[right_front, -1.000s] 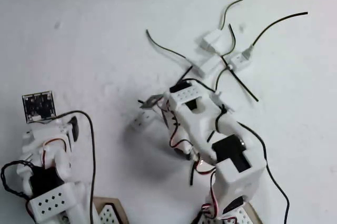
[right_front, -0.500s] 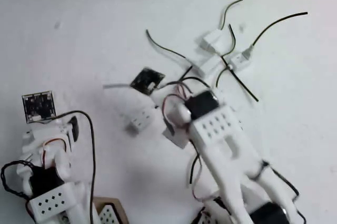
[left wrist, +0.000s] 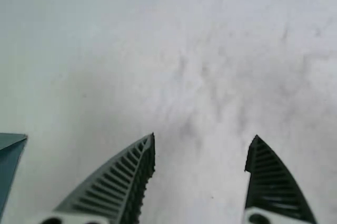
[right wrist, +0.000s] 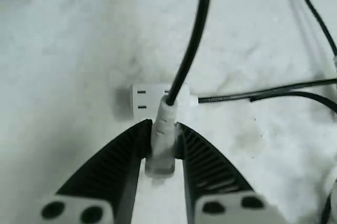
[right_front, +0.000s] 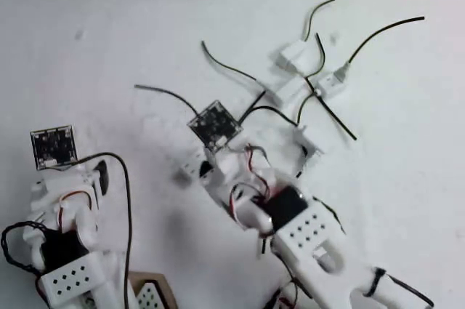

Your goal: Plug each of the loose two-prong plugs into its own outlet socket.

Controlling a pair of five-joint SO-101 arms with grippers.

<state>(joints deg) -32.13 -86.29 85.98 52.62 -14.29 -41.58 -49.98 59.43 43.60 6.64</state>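
Right fingers (right wrist: 118,163) clench a white 2-prong plug (right wrist: 160,145) just beside a socket block (right wrist: 143,100) at the middle of the desk (right_front: 87,62). Left fingers (left wrist: 124,176) hang released near the desk's front-left edge, well apart.

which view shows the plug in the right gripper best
The right wrist view: the right gripper clamps the plug close to a white outlet block. In the high view the arm's wrist covers the plug; its black cord trails out. The left wrist view faces tabletop beyond the left gripper.
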